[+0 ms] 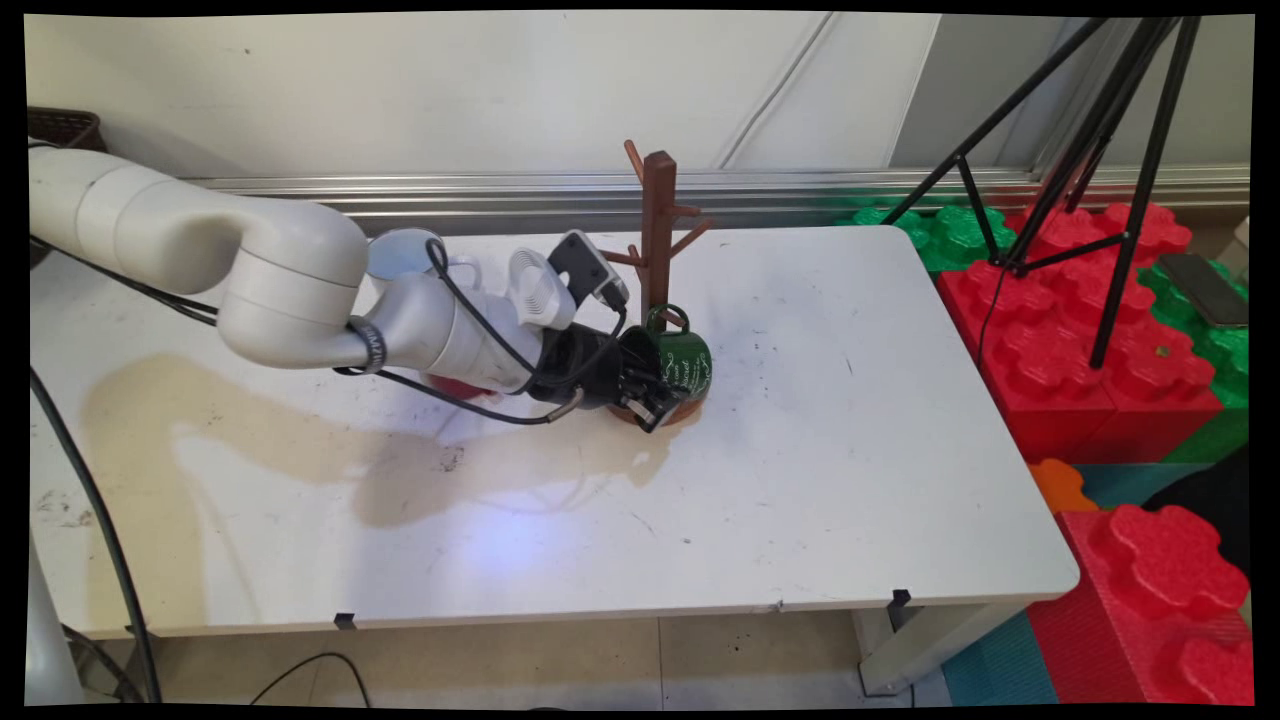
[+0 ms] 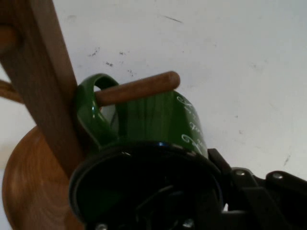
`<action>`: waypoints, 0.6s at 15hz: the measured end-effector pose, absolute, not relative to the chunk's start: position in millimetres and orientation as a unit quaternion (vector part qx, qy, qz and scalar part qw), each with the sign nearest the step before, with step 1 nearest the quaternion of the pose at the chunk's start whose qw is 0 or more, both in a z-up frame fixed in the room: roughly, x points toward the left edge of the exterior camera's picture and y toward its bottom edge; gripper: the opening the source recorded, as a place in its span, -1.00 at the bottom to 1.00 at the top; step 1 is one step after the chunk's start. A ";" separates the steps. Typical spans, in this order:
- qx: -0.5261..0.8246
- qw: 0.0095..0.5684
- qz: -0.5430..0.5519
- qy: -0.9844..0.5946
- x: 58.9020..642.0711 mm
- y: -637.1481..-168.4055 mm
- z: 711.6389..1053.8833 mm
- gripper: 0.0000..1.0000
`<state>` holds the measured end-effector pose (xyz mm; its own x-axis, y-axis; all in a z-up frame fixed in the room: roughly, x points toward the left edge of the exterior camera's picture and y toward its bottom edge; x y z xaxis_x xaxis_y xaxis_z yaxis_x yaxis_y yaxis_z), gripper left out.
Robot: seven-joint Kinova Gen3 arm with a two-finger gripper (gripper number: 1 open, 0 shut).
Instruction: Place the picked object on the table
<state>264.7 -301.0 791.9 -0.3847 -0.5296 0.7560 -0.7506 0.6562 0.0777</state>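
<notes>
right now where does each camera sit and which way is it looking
Main view: fixed above the table's near side, looking down across the white table to the wall; the white arm enters from the left.
Hand view: on the hand, looking along the gripper at the green mug; black linkage shows.
Both show the mug's handle hooked over a peg of the wooden mug tree.
</notes>
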 end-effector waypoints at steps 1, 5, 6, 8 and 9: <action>0.393 0.397 0.141 -0.818 265.8 -297.6 794.4 -1.00; 0.394 0.406 0.144 -0.812 267.2 -285.8 804.7 -1.00; 0.394 0.407 0.144 -0.811 267.3 -283.8 806.4 -1.00; 0.392 0.411 0.144 -0.810 267.4 -278.7 810.8 -1.00; 0.390 0.414 0.144 -0.810 267.4 -275.5 813.6 -1.00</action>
<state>267.4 -275.5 813.6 -0.3530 -0.5128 0.7826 -0.7518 0.6534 0.0891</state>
